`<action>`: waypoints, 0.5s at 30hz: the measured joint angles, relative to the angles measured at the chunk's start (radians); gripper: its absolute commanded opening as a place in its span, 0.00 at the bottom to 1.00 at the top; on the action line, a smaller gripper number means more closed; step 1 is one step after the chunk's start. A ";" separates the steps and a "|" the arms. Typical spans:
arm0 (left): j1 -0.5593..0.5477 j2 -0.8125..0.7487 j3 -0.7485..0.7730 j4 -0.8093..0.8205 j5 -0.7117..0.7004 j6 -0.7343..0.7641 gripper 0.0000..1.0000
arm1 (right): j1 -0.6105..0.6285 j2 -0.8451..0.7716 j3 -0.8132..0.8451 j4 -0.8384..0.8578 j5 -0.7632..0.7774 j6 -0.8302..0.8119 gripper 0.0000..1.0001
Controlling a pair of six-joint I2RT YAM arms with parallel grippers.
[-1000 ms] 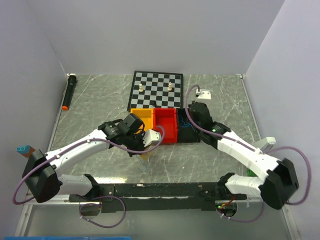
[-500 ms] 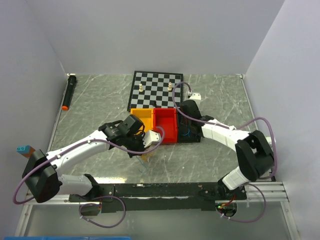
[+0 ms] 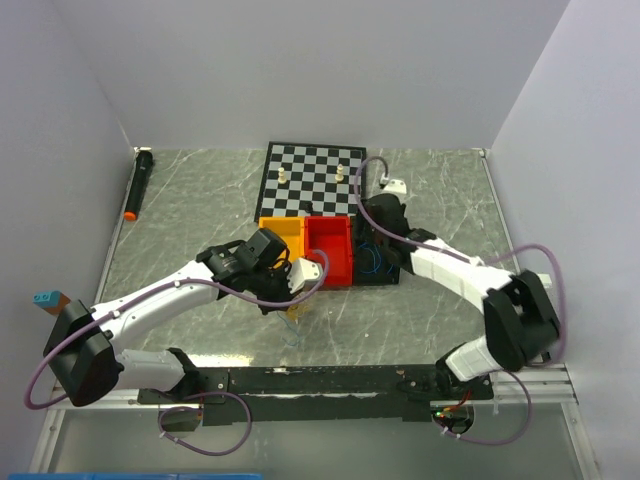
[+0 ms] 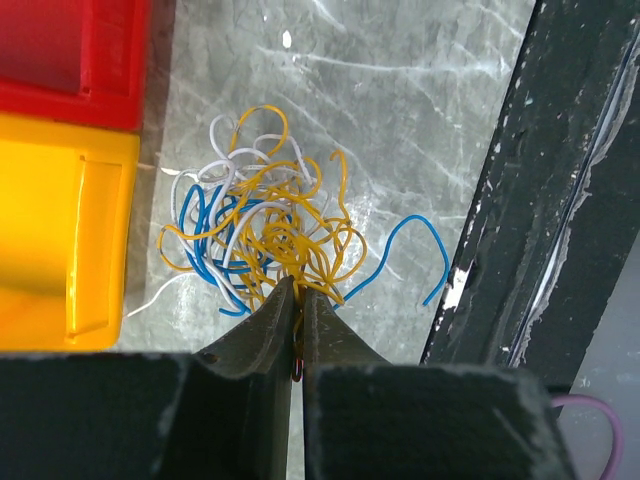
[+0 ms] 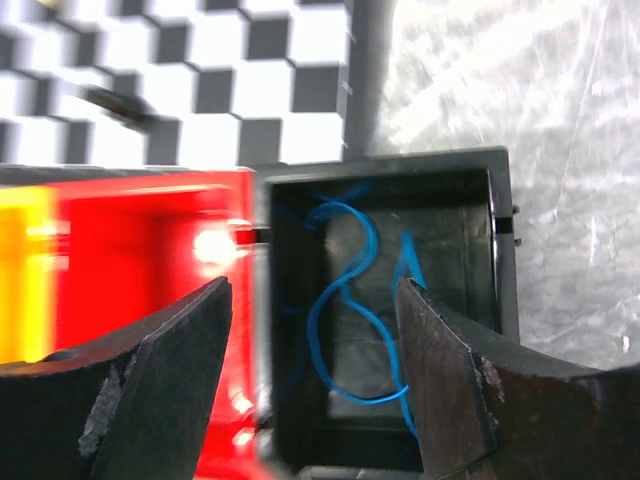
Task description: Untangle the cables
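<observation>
Left pincer [image 4: 298, 292]: fingers pressed together, no visible gap, nipping the near edge of the cables [image 4: 262, 235] where the orange-yellow strands bunch up.

The cables are one loose knot of blue, orange-yellow and whitish strands. It hangs from the left pincer over the counter [image 4: 400, 110] just beside the yellow bin [image 4: 50, 230], on its near side. One blue loop sticks out of the knot toward the black rail [image 4: 540, 200]. A whitish end trails off toward the yellow bin. The knot is lifted, not resting on the counter.

Right pincer [image 5: 315, 300]: spread wide, nothing between the fingers. It hangs over the black bin [image 5: 385, 168], pointing down into it. A separate blue cable [image 5: 368, 245] lies curled on the bin floor, not touched by either finger.

Bin row, left to right in the top view: yellow, red bin [image 5: 150, 240], black, side by side and touching. The chessboard [image 5: 200, 80] sits right behind them.
</observation>
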 measured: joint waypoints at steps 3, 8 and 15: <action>0.000 0.000 0.000 0.007 0.009 -0.001 0.08 | 0.000 -0.114 -0.036 0.015 -0.025 0.006 0.74; 0.000 0.000 0.000 0.008 0.017 -0.004 0.07 | -0.001 -0.276 -0.094 0.017 -0.059 0.020 0.73; 0.008 0.001 0.035 0.009 0.043 -0.032 0.08 | 0.037 -0.570 -0.316 0.069 -0.277 -0.007 0.80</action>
